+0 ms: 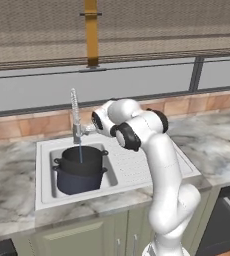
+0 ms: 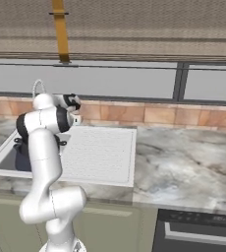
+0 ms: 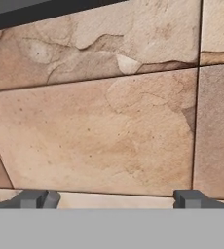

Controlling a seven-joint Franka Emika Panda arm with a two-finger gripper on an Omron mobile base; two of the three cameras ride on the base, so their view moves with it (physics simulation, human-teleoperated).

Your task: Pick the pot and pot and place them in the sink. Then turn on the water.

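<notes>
Pretty standard glossy white arm [image 1: 159, 170], chunky rounded links with black rings at the joints. Fat bulbous elbow, and 2 small dark grey fingertips [image 3: 36, 198] on the hand.

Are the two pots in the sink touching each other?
Touching. The left base view shows the black pot nested in the mouth of the navy pot inside the sink, with no gap between them.

Matt black pot [image 1: 82, 159], marble counter [image 1: 214, 142]
</notes>
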